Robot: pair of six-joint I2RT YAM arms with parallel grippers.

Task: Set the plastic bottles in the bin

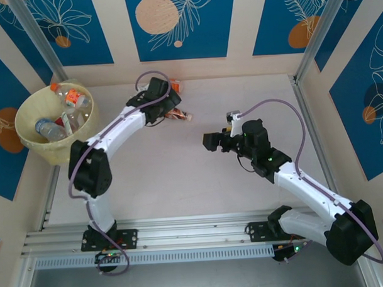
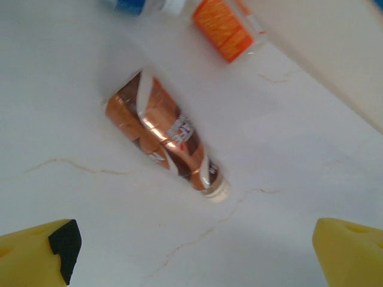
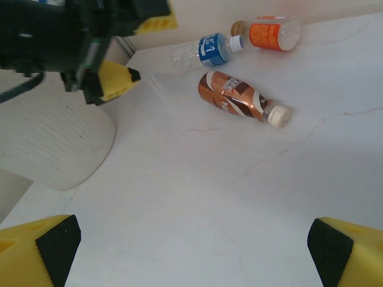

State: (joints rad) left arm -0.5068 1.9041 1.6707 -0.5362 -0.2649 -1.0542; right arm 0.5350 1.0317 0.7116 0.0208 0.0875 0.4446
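Bin point(image 1: 47, 150) sits at 10 o'clock of the table point(image 1: 180, 178) in the top view, with several plastic bottles point(image 1: 69, 103) lying inside it. Left gripper point(image 2: 194, 257) hovers over a brown-labelled bottle point(image 2: 163, 139), fingers wide apart, nothing between them. That bottle lies flat, cap toward 4 o'clock in the left wrist view. Orange-labelled bottle point(image 2: 222, 27) and blue-labelled bottle point(image 3: 206, 50) lie just beyond it. Right gripper point(image 3: 191, 254) is near table centre, fingers apart, empty.
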